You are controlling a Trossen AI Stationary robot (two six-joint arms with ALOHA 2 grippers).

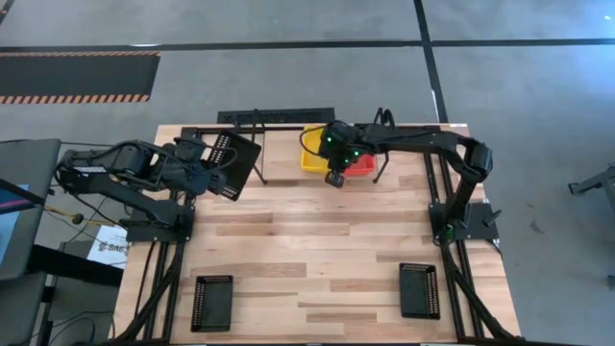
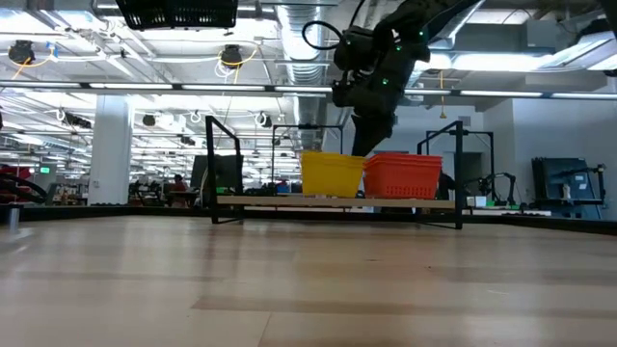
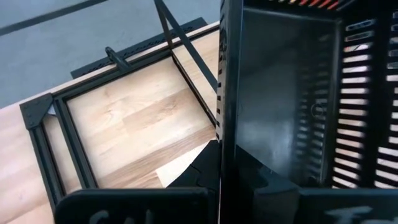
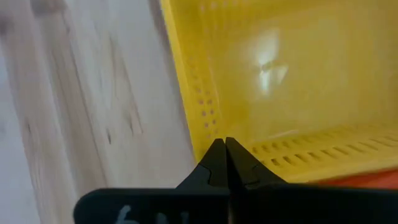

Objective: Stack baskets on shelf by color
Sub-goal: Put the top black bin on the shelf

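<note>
**Holding one black basket aloft, hovering shut over the yellow stack**

Gripping a black basket (image 1: 233, 164) in the left end effector (image 1: 206, 171), fingers clamped on its wall, above the back-left part of the worktop (image 1: 317, 250). Tilting steeply in that grip, open side showing in the left wrist view (image 3: 292, 106), clear of the wood below. Hanging just beside the left looped end of the shelf (image 1: 258, 144), not yet on it.

Hovering with the right end effector (image 1: 334, 179) over the front edge of the yellow baskets (image 1: 315, 152), fingers pressed fully together and holding nothing. Showing the two fingertips (image 4: 214, 163) meeting in front of the yellow wall (image 4: 273, 81) in the right wrist view.

Sitting on the shelf (image 2: 224, 159) side by side in the low view: the yellow baskets (image 2: 332, 173) in the middle, the red baskets (image 2: 402, 176) touching them on the right. Leaving the left slot of the shelf bare.

Lying flat near the front edge of the worktop, well apart: one more black basket (image 1: 212, 302) at the left, another black basket (image 1: 419, 290) at the right.
</note>
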